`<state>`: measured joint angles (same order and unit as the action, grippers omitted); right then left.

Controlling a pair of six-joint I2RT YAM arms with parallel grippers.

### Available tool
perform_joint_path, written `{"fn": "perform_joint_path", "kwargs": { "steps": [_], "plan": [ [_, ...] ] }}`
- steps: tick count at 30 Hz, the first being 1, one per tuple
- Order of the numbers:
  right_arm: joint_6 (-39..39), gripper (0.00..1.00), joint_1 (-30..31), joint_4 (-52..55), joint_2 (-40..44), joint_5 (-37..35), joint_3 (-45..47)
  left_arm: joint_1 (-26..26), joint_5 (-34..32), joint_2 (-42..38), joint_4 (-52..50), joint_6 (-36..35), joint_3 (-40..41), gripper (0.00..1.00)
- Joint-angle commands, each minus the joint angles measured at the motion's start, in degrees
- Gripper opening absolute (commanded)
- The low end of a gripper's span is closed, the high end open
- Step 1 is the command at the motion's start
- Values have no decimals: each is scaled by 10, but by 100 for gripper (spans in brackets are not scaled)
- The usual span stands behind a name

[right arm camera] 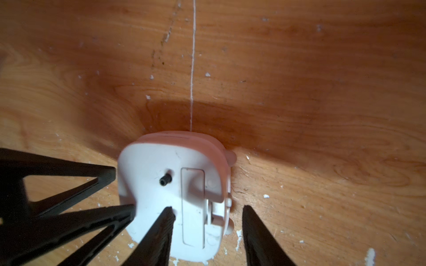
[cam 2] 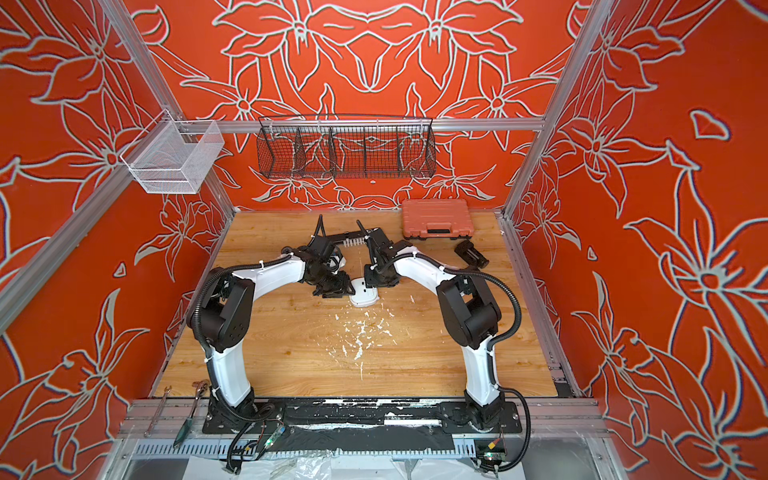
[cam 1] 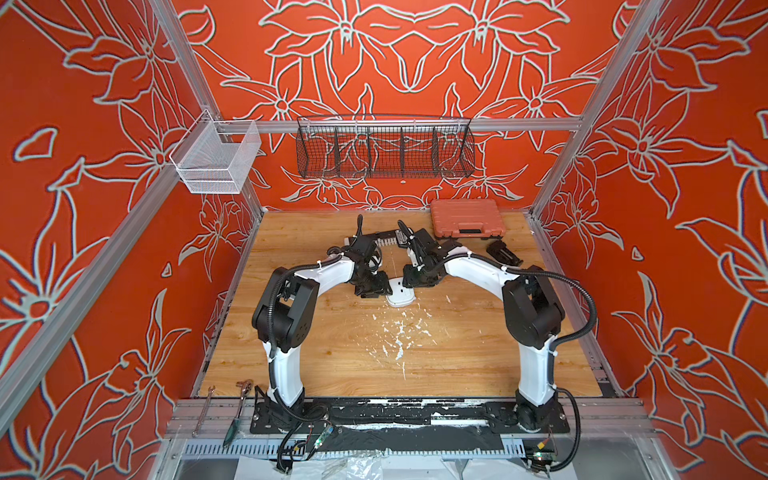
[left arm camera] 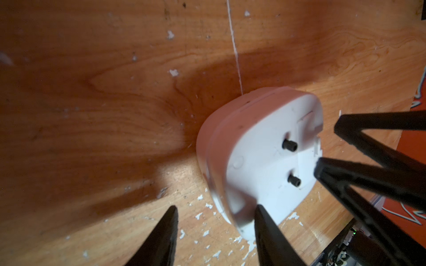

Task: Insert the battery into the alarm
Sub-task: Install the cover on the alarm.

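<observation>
You find the alarm (cam 1: 401, 293) lying face down near the middle of the tabletop (cam 1: 332, 357), its plain white back up; in both top views (cam 2: 363, 296) the two grippers cover only its edges. The dial is hidden against the wood.

Your left gripper (left arm camera: 215, 207) stands about half open and holds nothing. In its wrist view one finger crosses the alarm's (left arm camera: 260, 156) rim and the other sits over bare wood. You cannot tell whether that finger touches the rim.

Your right gripper (right arm camera: 207, 207) is also parted and empty. One finger lies over the back of the alarm (right arm camera: 161, 165) and the other is beside it over the tabletop, so the tabbed edge falls between them.

A rectangular cover (right arm camera: 193, 207) on the back looks closed, so you cannot see into the recess. You cannot make out the battery in any view.

At the far edge sits an orange case (cam 1: 467, 218). A long black-and-white tool (cam 1: 386, 239) beside it is mostly cut off by the wrists.
</observation>
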<state>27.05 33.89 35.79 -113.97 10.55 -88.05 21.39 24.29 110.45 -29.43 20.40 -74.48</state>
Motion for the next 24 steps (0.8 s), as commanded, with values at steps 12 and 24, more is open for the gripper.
{"fn": "perform_joint_path", "kwargs": {
  "steps": [12, 24],
  "plan": [
    [-13, 38, -7, 23, 17, -7, 0, -1, -26, 20, -40, -9, 10, 51],
    [-17, 21, -11, 26, -11, -3, 9, 0, -27, 22, -43, -9, 10, 51]
  ]
}}
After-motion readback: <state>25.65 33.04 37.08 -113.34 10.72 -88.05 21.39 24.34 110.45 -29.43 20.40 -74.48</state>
